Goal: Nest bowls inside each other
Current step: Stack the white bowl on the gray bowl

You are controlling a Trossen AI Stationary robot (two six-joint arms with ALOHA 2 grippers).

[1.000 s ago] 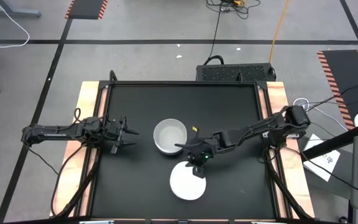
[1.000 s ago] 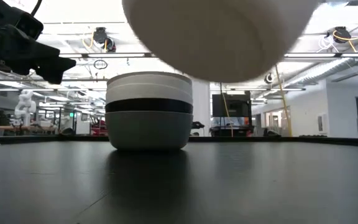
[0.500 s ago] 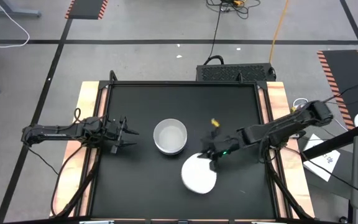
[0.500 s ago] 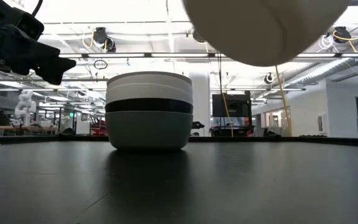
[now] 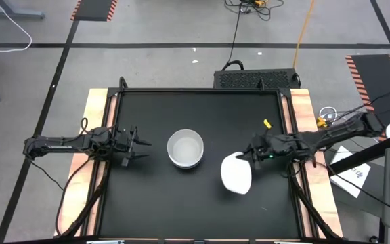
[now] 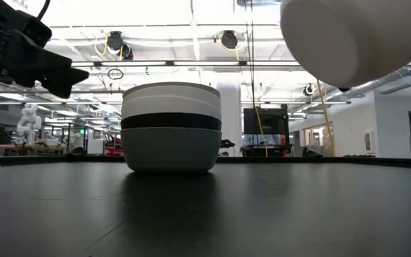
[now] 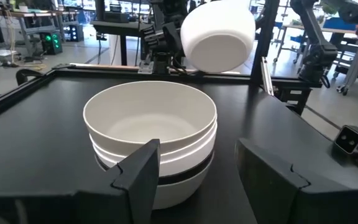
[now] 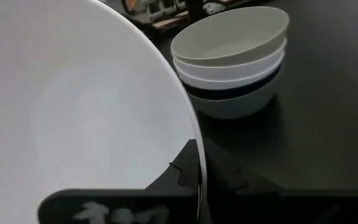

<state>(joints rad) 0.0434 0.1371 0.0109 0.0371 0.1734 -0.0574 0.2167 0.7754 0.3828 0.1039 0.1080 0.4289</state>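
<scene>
While right gripper [image 5: 254, 155] is pinching white bowl [image 5: 236, 173] w/ jaws clamped, stack [image 5: 185, 148] sits toward the left arm; left gripper [image 5: 141, 144] is open, idle beside it.

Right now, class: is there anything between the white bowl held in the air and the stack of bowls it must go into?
Nothing visible. The right gripper holds the white bowl in the air to the right of the stack; only bare table lies between. The left gripper waits open on the stack's far side.

light: bright ceiling strips [image 6: 191, 63] | glare: overhead, low view | blur: held bowl [image 6: 355, 39] soft
</scene>
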